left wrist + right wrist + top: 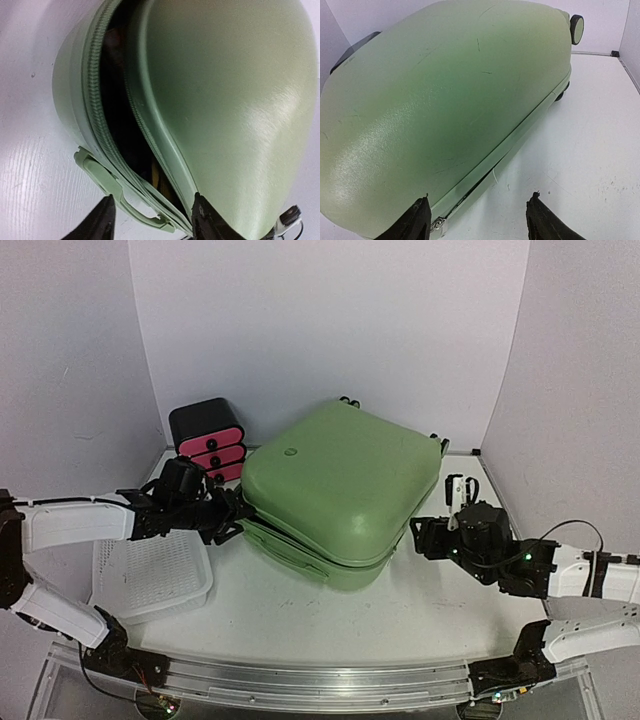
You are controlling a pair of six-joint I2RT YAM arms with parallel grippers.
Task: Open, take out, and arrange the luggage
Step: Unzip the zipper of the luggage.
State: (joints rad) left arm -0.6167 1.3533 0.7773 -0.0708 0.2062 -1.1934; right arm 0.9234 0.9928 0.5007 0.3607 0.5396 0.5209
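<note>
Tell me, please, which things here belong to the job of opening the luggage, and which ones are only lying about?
Belong to the job: the luggage, green, its seam already parted on one side.

Only lying about: the black drawer box with pink fronts; the white perforated basket.

gap: luggage (340,485) lid ajar (left side) | blocked: basket (150,575) near-left | free: table (440,605) right

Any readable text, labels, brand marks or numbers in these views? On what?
No readable text in any view.
luggage: round emblem on the lid, too small to tell whether it carries any lettering.
drawer box and basket: no markings visible.
</note>
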